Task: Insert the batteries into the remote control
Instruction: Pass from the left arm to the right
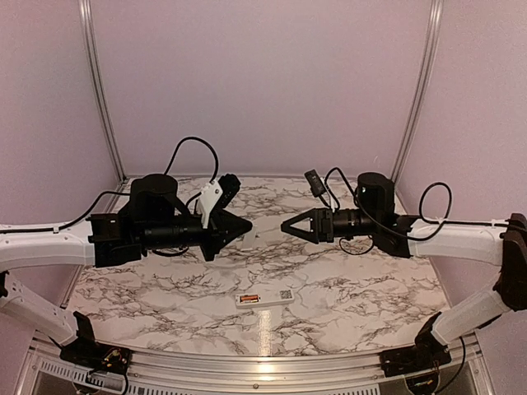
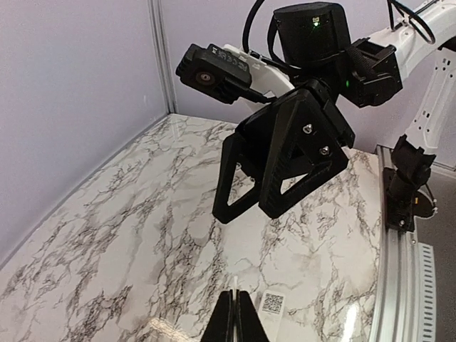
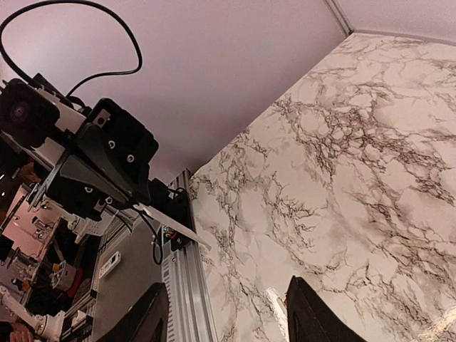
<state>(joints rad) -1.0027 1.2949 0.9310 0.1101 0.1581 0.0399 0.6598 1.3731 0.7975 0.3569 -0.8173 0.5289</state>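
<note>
While the remote (image 1: 263, 299) is lying by the table's near edge, a battery (image 1: 249, 299) seemingly seated, you are pinching a thin white cover (image 3: 171, 226) in the left claw (image 1: 246, 227), the right claw (image 1: 286, 225) spread and empty, probably needing to line that cover up over the remote next.

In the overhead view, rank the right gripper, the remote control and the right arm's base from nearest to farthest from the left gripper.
1. right gripper, directly opposite the left gripper, which pinches a thin white strip.
2. remote control, lying on the table nearer the front edge.
3. right arm's base, at the front right corner.
</note>
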